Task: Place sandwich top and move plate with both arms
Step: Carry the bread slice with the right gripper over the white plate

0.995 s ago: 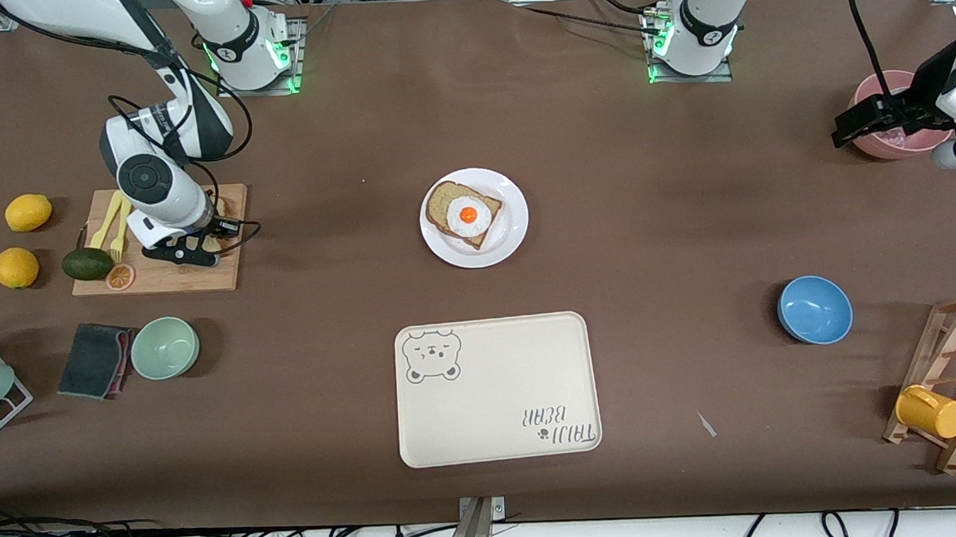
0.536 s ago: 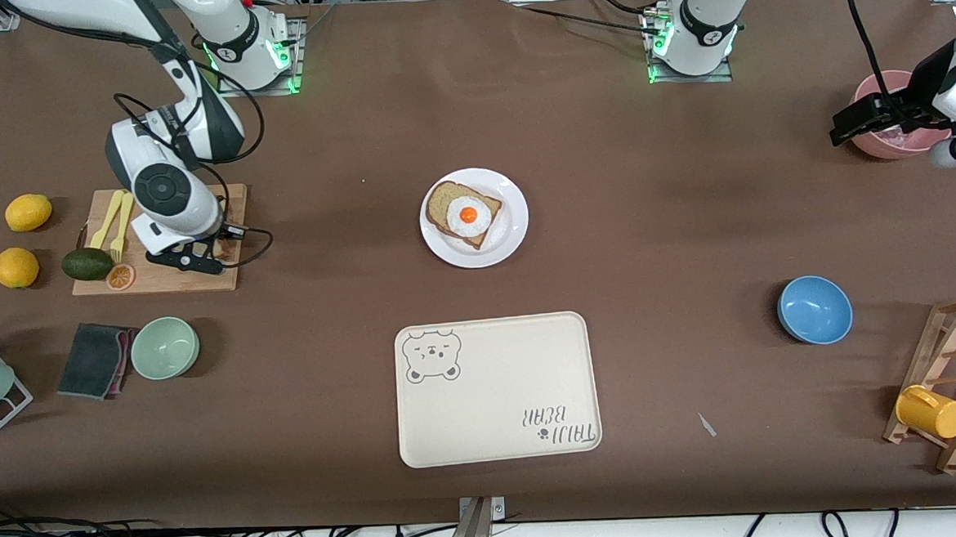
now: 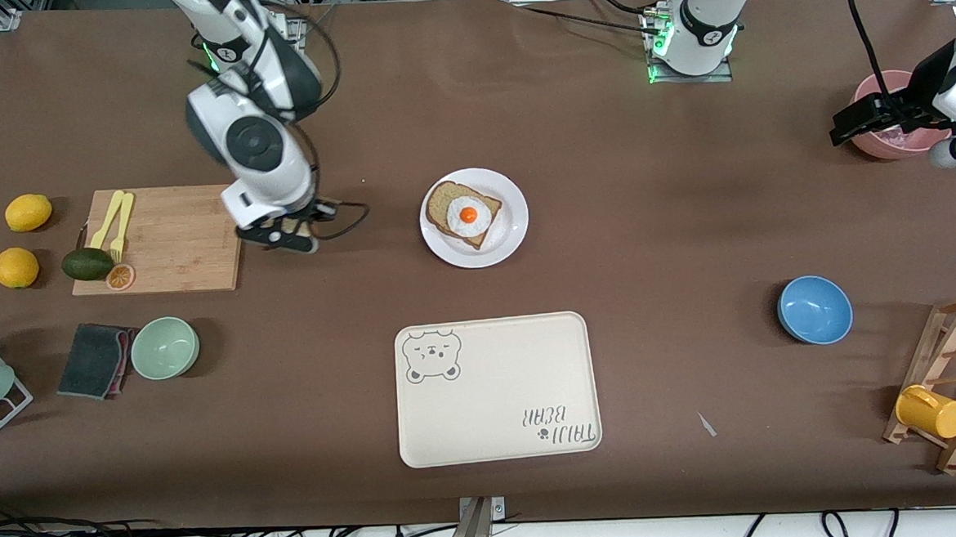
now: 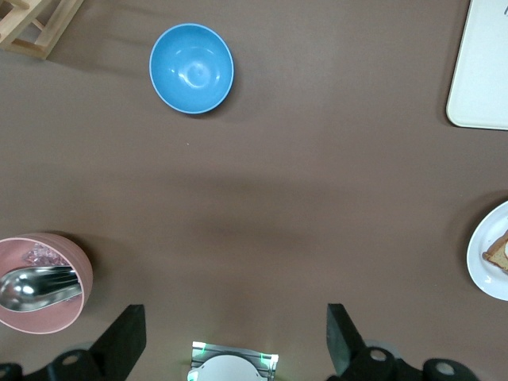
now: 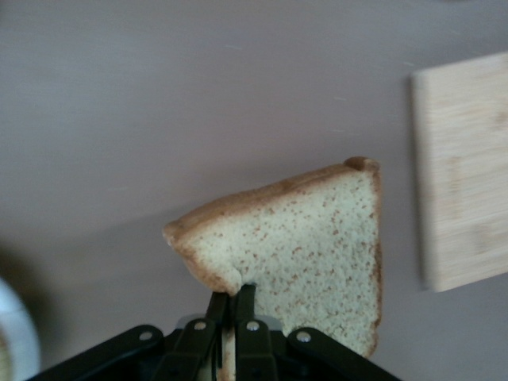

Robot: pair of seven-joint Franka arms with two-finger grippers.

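My right gripper (image 5: 231,295) is shut on the edge of the sandwich top (image 5: 302,238), a plain brown slice with a darker crust. It holds it in the air over the bare table between the cutting board (image 3: 173,235) and the white plate (image 3: 515,226). In the front view the right gripper (image 3: 284,238) and wrist hide the slice. The plate bears a bread slice with a fried egg (image 3: 467,214). My left gripper (image 3: 845,129) is open and empty, waiting over the pink bowl (image 3: 897,147) at the left arm's end of the table; its fingers (image 4: 127,337) stand wide apart.
A cream bear tray (image 3: 496,389) lies nearer the front camera than the plate. A blue bowl (image 3: 814,309) and a wooden rack with a yellow cup (image 3: 931,411) sit toward the left arm's end. Lemons, an avocado, a green bowl (image 3: 165,347) and a cloth lie around the cutting board.
My right gripper has lifted off the cutting board with the slice and moved toward the plate. The left arm has barely moved.
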